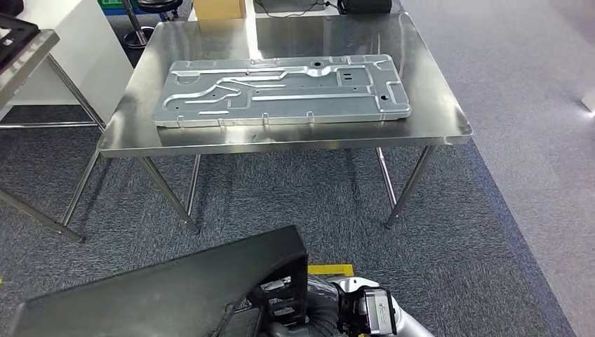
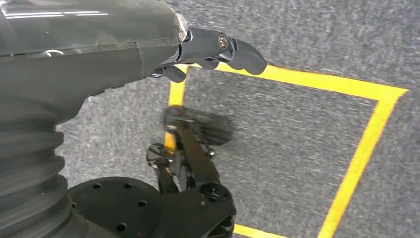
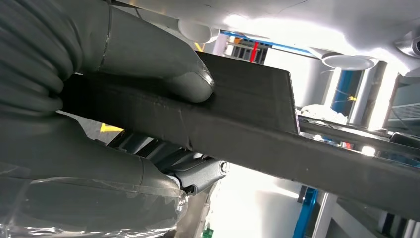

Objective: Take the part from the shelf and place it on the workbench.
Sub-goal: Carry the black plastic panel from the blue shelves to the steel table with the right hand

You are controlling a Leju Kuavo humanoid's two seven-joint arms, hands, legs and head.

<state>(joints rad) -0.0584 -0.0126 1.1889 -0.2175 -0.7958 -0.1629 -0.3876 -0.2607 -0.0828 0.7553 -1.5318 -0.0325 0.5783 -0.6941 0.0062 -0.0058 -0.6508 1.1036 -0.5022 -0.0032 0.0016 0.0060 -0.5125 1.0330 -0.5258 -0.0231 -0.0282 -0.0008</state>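
Low down, the right hand [image 3: 124, 99] grips the black part [image 1: 168, 291].

Right hand [image 3: 99, 124], black part [image 3: 247, 124]
Part's flat edge is clamped between grey thumb [image 3: 163, 69] and darker fingers [image 3: 198, 173].

Head high, facing workbench [image 1: 281, 144]; left wrist downward, right upward.

My right hand [image 3: 114, 99] grips the black part [image 1: 168, 295] low at my front, and open carpet [image 1: 295, 196] lies between it and the steel workbench [image 1: 435, 105]. A stamped metal panel [image 1: 281, 90] covers the middle of the top, leaving bare strips along the near edge, the right side and the back. A second table [image 1: 28, 63] stands on the left.
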